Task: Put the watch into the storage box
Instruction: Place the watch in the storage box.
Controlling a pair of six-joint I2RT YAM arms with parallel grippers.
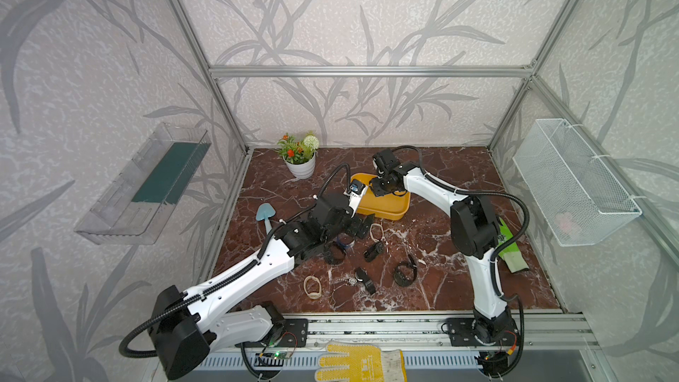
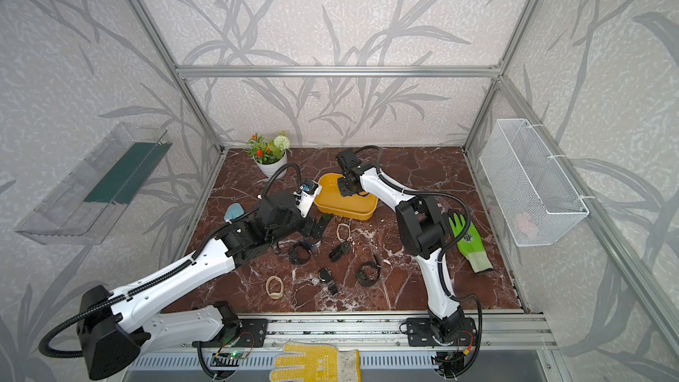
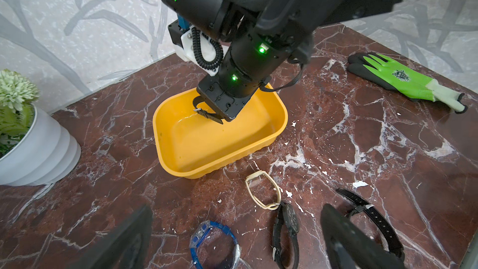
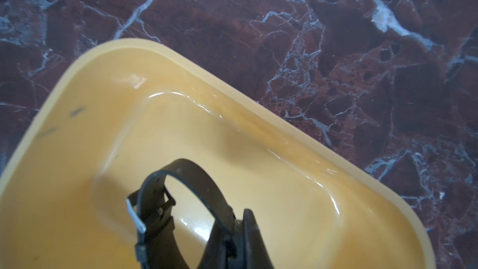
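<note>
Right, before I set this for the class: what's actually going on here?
The right hand is shut on a black buckled-strap watch and holds it over the shallow yellow plastic tub, not yet released. The left hand is open and holds nothing. It is above the red marble tabletop, where several other watches lie loose.

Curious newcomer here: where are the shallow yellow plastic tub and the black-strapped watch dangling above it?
Shallow yellow plastic tub [image 3: 196,143]: left wrist view, bare inner floor.
Black-strapped watch [image 4: 199,177]: right wrist view, strap loop.
</note>
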